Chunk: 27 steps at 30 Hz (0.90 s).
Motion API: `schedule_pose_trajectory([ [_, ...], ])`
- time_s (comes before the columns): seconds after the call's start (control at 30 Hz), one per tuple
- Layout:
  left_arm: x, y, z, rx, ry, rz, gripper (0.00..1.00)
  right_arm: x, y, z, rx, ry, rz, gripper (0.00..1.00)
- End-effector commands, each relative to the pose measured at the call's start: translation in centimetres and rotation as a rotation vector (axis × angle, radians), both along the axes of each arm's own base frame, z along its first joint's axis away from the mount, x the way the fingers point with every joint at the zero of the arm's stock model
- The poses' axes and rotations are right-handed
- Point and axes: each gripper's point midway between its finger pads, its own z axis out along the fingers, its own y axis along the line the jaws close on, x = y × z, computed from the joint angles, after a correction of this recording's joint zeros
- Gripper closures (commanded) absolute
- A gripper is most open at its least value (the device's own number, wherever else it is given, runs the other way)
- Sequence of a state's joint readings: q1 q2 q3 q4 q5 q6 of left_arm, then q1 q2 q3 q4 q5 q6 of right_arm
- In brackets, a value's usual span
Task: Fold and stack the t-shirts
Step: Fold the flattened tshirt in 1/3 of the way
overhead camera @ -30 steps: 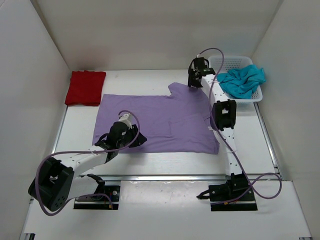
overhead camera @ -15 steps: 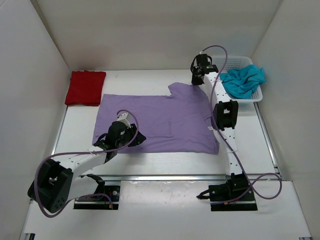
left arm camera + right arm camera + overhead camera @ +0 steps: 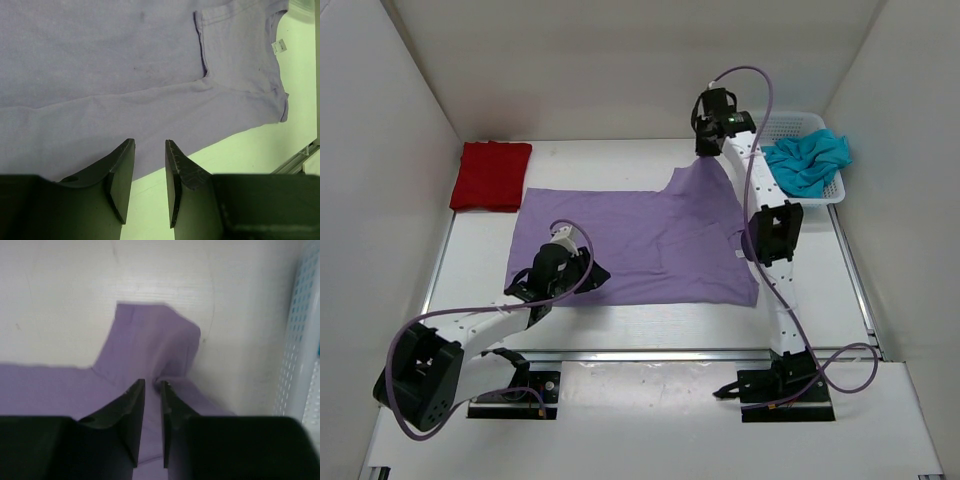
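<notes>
As basket (image 3: 786, 124) holds teal shirt (image 3: 807, 160), pincer (image 3: 703, 157) near

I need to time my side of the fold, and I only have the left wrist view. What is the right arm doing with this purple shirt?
Observer: The right end effector is shut on the purple shirt at its far sleeve. The cloth there is tented up off the table.
Operator: Is anything folded already?
Observer: Yes, a folded red shirt lies at the table's far left corner.
Operator: Any shirts left after this one?
Observer: One, a crumpled teal shirt in the white basket at the far right.
</notes>
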<state>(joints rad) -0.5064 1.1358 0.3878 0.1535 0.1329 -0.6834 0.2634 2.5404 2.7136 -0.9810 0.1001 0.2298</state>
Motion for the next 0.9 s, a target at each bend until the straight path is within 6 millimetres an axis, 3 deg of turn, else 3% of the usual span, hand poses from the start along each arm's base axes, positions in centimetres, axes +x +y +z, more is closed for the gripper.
schedule_pose_trajectory([
  [0.0, 0.2, 0.0, 0.9, -0.036, -0.03, 0.006, 0.58, -3.1, 0.1, -1.1, -0.094, 0.091, 0.025, 0.8],
  [0.07, 0.7, 0.0, 1.5, -0.052, -0.036, 0.01, 0.58, -3.9, -0.8, -3.1, -0.106, 0.155, 0.033, 0.45],
  [0.17, 1.9, -0.1, 3.3, -0.074, -0.077, 0.033, 0.58, -4.6, -2.7, -3.1, -0.118, 0.184, 0.01, 0.4],
  [0.23, 2.5, -0.1, 4.0, -0.093, -0.086, 0.053, 0.58, -4.6, -3.7, -1.8, -0.131, 0.162, -0.009, 0.41],
  [0.37, 4.6, -0.1, 5.8, -0.144, -0.112, 0.085, 0.58, -3.5, -5.7, 1.6, -0.113, 0.06, -0.016, 0.5],
  [0.47, 6.4, 0.1, 6.4, -0.154, -0.11, 0.114, 0.59, -1.4, -5.9, 1.4, -0.037, 0.018, 0.011, 0.89],
  [0.5, 7.0, 0.1, 6.7, -0.157, -0.11, 0.116, 0.58, -1.2, -5.7, 0.7, -0.013, 0.041, 0.018, 0.97],
  [0.6, 6.8, -0.3, 5.8, -0.109, -0.092, 0.106, 0.58, -2.8, -3.4, -0.6, 0.028, 0.11, 0.056, 1.0],
  [0.67, 5.6, -0.4, 4.1, -0.069, -0.064, 0.082, 0.58, -4.1, -1.2, -0.5, 0.009, 0.132, 0.109, 1.0],
  [0.73, 3.7, -0.4, 1.5, -0.053, -0.005, 0.066, 0.58, -6.0, 1.9, 0.5, -0.01, 0.137, 0.157, 1.0],
  [0.77, 3.1, -0.5, 0.9, -0.032, 0.004, 0.042, 0.59, -6.6, 2.5, 0.2, -0.007, 0.154, 0.164, 1.0],
  [0.83, 1.4, -1.6, -0.2, 0.037, 0.023, -0.022, 0.59, -8.6, 3.6, 1.6, -0.052, 0.151, 0.161, 1.0],
  [0.87, 0.6, -2.3, -0.5, 0.086, 0.01, -0.055, 0.59, -9.5, 5.1, 3.1, -0.056, 0.112, 0.189, 1.0],
])
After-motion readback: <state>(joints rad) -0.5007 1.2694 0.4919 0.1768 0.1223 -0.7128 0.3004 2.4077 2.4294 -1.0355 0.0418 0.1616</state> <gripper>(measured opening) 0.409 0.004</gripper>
